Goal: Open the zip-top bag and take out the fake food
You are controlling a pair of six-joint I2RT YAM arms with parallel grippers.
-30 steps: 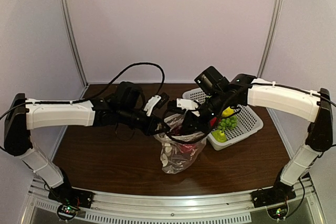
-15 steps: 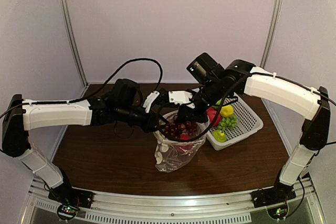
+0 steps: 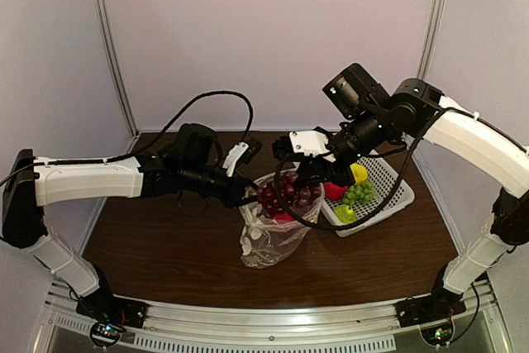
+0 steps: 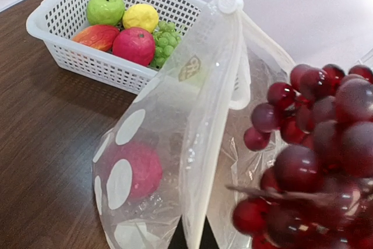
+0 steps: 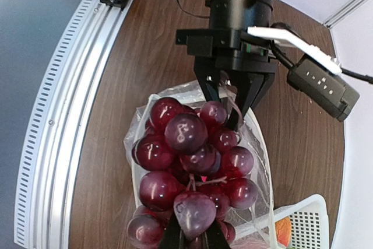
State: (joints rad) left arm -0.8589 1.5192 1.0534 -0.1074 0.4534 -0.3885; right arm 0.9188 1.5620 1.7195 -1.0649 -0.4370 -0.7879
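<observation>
The clear zip-top bag with white dots stands on the table with its mouth open. My left gripper is shut on its rim, and the zip strip runs between the jaws in the left wrist view. My right gripper is shut on the dark purple grapes and holds them just above the bag's mouth. The grapes fill the right wrist view, where the gripper pinches the bunch. A red fruit lies inside the bag.
A white perforated basket stands to the right of the bag. In it are a green apple, a yellow lemon, a red apple, an orange-red piece and green grapes.
My right gripper has risen out of the bag with the grapes and moved up and right. The left gripper has kept hold of the rim and the bag stands taller.
</observation>
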